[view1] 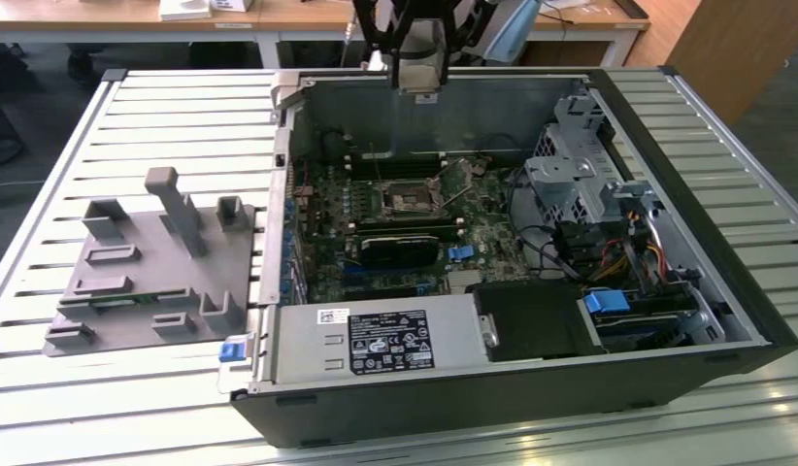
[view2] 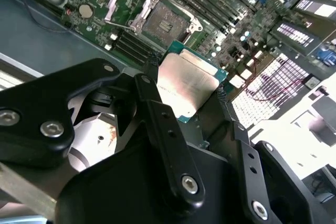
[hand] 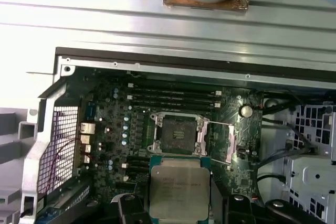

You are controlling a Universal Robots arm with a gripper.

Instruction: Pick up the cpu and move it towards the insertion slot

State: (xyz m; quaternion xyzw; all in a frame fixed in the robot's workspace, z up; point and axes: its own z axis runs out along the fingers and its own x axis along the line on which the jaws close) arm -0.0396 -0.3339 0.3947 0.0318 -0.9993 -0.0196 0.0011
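Observation:
The cpu [hand: 178, 190], a flat square chip with a silver top and a thin green rim, sits between the black fingers [view2: 157, 111] of my gripper [view2: 185, 86], which is shut on it. In the exterior view the gripper [view1: 421, 85] hangs above the far wall of the open computer case. The insertion slot [hand: 176, 134] is a dark square socket in a silvery frame on the green board, its retention frame swung open. In the first wrist view the cpu hovers just short of the slot [view2: 165, 22], raised clear of the board. The slot [view1: 410, 199] lies mid-board.
The open case [view1: 658, 116] lies on a slatted metal table [view1: 179, 126]. A grey plastic fixture [view1: 153, 262] stands at the exterior view's left. Inside are a long black card [view1: 399, 248], a power supply [view1: 373, 340], a drive cage [view1: 581, 184] and cables.

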